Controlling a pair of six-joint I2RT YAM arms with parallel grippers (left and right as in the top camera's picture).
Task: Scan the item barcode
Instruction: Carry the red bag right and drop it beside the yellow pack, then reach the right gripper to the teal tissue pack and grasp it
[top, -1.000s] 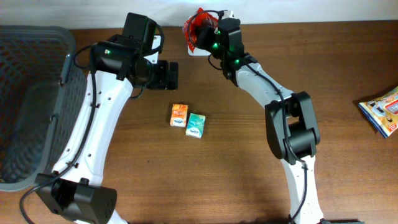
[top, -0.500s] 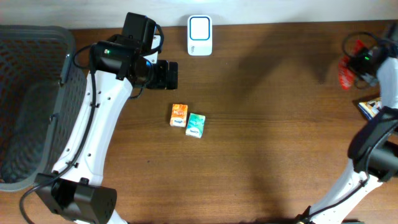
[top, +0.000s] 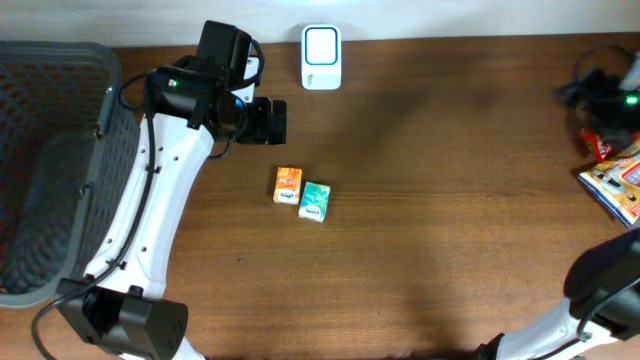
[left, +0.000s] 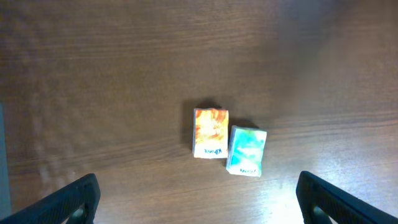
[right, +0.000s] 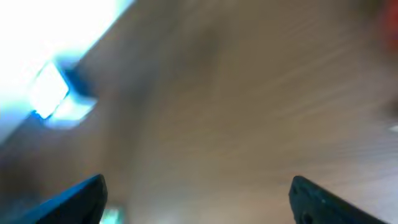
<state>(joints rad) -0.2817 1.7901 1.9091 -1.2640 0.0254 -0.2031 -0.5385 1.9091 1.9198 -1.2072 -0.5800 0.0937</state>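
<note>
left gripper (left: 199, 194) wide open, empty, over the orange box (left: 211, 132) — right gripper (right: 199, 198) spread wide too, holding nothing; red packet (top: 596, 146) lies just beside it, well apart from the scanner (top: 321, 57).

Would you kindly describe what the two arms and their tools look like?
The left arm has smooth white links joined by black cylindrical joints, thin black cables running along it, and a green light near the wrist. The left tool is black and blocky. The right arm shows the same white-and-black build, and the right tool has dark fingers.
</note>
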